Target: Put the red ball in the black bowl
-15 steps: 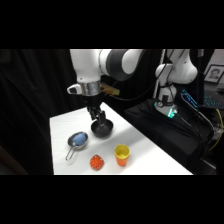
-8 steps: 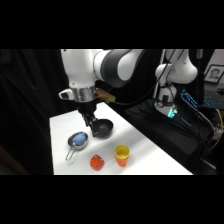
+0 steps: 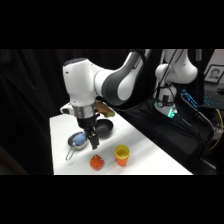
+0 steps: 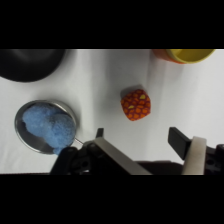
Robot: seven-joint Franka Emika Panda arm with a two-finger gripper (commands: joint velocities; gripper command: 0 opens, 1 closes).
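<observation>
The ball (image 4: pixel 135 104) lies on the table (image 4: pixel 105 90) just ahead of the gripper (image 4: pixel 140 142), whose fingers stand wide apart with nothing between them. Since half a second ago the gripper (image 3: pixel 93 141) has moved from over the bowl (image 3: pixel 104 128) toward the ball (image 3: pixel 96 162). The ball sits near the table's front edge, cup (image 3: pixel 121 154) just beside it, pan (image 3: pixel 77 141) behind.

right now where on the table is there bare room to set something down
Free: the white table to the picture's right of the yellow cup and black bowl, and the far-left corner behind the silver pan. Crowded: the near-left, where pan, bowl, red ball and cup cluster under the open end effector.
</observation>
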